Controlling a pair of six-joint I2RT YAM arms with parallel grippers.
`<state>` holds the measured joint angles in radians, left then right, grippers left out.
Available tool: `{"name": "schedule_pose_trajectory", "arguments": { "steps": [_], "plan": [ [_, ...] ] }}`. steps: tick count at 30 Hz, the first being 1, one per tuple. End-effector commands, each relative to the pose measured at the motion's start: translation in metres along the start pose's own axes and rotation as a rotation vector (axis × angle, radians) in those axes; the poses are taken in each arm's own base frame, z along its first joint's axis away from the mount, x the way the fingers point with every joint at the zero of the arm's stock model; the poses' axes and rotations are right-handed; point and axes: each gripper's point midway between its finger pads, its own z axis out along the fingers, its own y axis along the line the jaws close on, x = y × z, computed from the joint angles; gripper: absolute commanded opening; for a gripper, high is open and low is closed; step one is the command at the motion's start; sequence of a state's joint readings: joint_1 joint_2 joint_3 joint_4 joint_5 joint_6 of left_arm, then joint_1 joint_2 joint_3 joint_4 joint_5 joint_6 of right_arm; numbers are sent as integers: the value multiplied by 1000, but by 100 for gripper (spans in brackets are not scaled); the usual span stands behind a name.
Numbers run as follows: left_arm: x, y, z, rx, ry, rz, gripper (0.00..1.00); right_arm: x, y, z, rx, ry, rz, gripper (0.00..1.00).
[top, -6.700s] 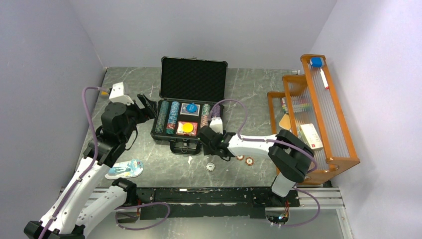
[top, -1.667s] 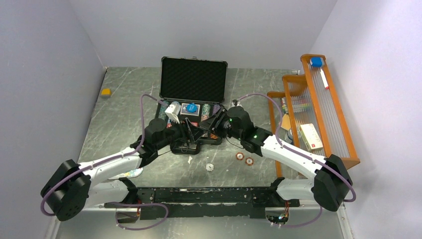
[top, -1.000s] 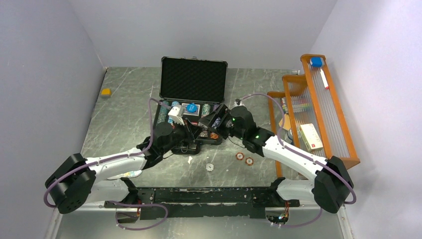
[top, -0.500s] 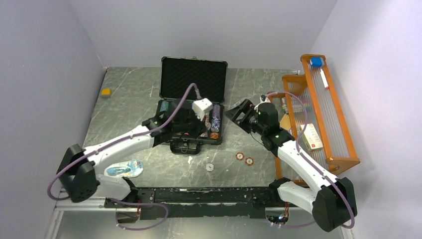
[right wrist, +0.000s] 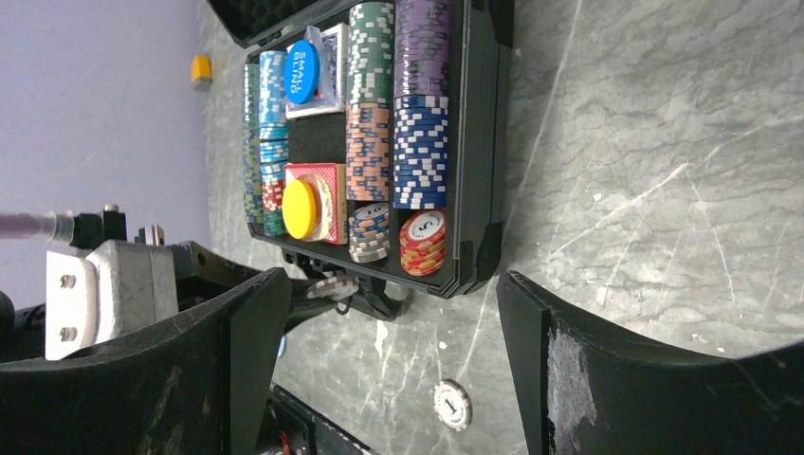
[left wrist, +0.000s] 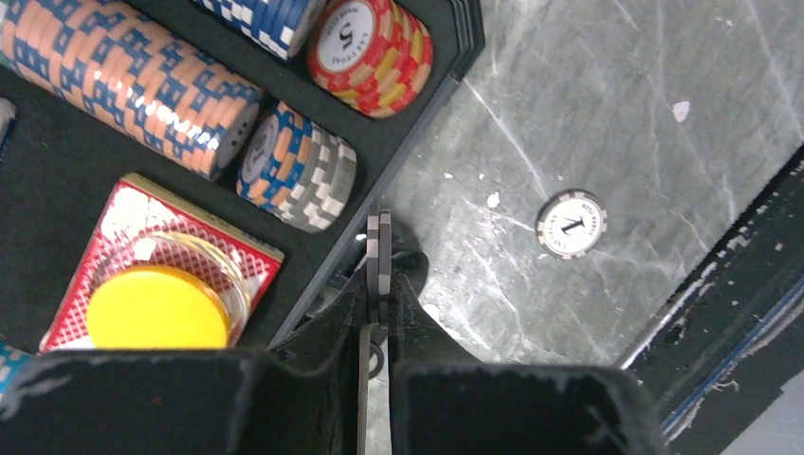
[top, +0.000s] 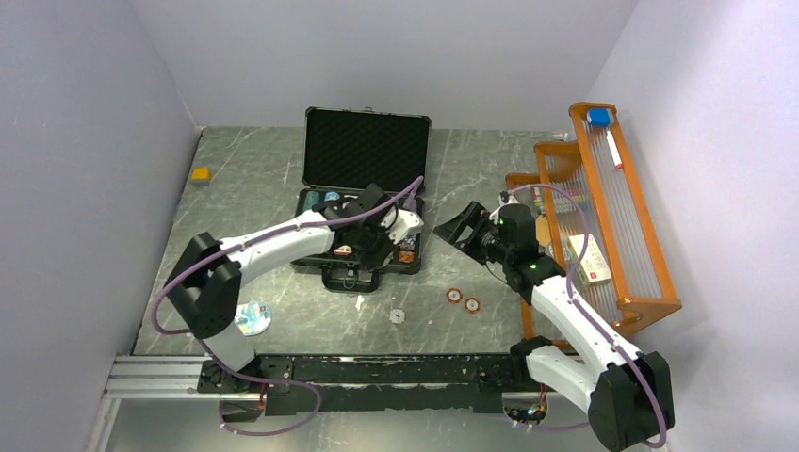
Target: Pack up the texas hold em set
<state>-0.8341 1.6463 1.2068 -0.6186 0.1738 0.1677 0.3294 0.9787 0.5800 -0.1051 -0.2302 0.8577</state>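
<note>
Top view: briefcase (top: 366, 151) lying open on the table; left gripper (top: 367, 252) hanging over its front edge; right gripper (top: 464, 226) hovering just right of it.
Left wrist: fingers clenching two grey-white chips (left wrist: 378, 248) edgewise, just outside the briefcase front.
Right wrist: jaws gaping, grasping nothing, facing the briefcase.

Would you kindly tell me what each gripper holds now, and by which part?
The left gripper pinches a couple of grey-striped poker chips by their flat faces. The right gripper is open and holds nothing.
</note>
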Motion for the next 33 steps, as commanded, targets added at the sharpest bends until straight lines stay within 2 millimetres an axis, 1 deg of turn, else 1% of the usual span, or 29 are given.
{"name": "schedule_pose_trajectory", "arguments": {
  "steps": [1, 4, 7, 10, 13, 17, 18, 20, 22, 24, 28, 32, 33],
  "plan": [
    [-6, 16, 3, -55, 44, 43, 7, 8, -8, -3, -2, 34, -27, 84],
    [-8, 23, 12, -77, 70, 34, 7, 9, -9, -1, -5, 44, -23, 84],
    [-9, 34, 16, -136, 87, 24, 7, 10, -10, -1, -5, 50, -21, 84],
    [-11, 45, 15, -201, 84, 26, 7, 11, -12, -2, -2, 50, -17, 84],
    [-18, 47, 15, -204, 69, 29, 7, 14, -14, -1, -7, 60, -7, 84],
    [-16, 55, 16, -251, 79, 26, 7, 19, -16, 1, -11, 78, 6, 84],
    [-15, 57, 16, -260, 79, 26, 9, 19, -16, 1, -12, 78, 7, 84],
    [-15, 57, 16, -262, 79, 29, 21, 20, -16, 1, -14, 77, 9, 84],
    [-15, 58, 15, -265, 75, 27, 30, 20, -16, 1, -16, 76, 10, 84],
    [-17, 57, 15, -264, 69, 29, 32, 21, -16, 1, -14, 79, 10, 84],
    [-18, 59, 16, -274, 57, 31, 29, 21, -17, 1, -12, 79, 9, 83],
    [-20, 57, 17, -262, 46, 35, 21, 22, -19, 1, -7, 81, 10, 83],
    [-20, 57, 18, -258, 46, 33, 22, 23, -20, 1, -6, 82, 11, 83]
  ]
}}
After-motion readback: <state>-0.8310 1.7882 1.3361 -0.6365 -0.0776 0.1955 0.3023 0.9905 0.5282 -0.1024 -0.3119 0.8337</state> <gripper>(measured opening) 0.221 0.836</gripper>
